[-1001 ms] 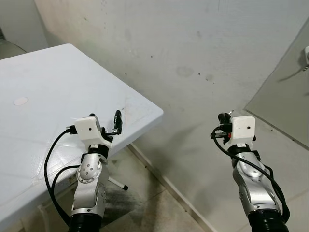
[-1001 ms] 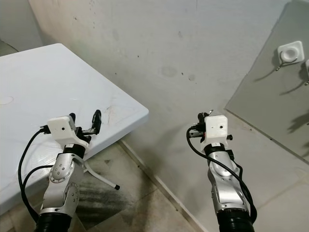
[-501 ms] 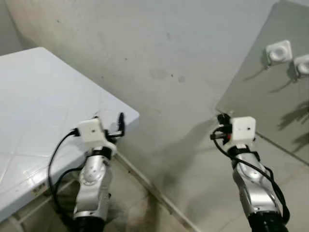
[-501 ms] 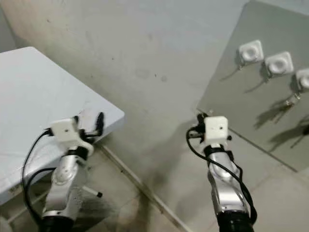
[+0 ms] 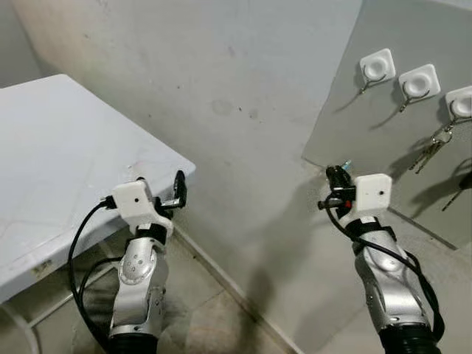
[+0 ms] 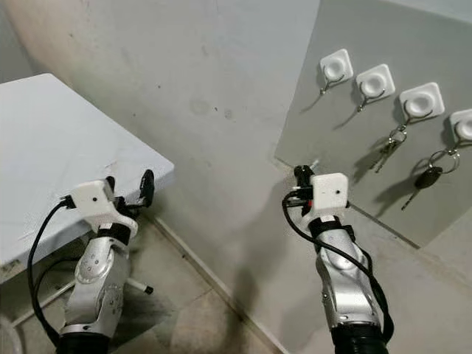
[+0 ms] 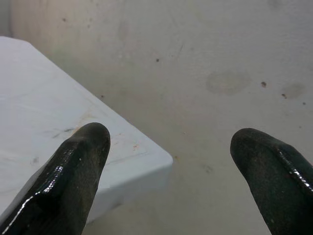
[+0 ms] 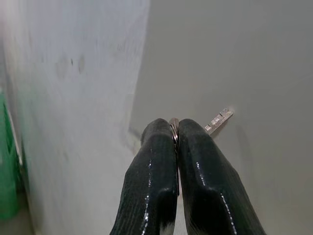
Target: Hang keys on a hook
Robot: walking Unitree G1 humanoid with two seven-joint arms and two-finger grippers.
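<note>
Right gripper (image 8: 175, 139) sits at centre right of the head views, its fingers pressed together on a key ring (image 8: 173, 128), with a silver key (image 8: 218, 118) sticking out past the tips, its long axis slanting up and away toward the grey board (image 6: 383, 140). No writing is readable anywhere. In the upper right, four white hooks (image 6: 336, 68) line the board; two carry hanging keys (image 6: 386, 152). Left gripper (image 7: 171, 161) is spread wide and holds nothing, just short of the corner of the white table (image 5: 66, 162).
</note>
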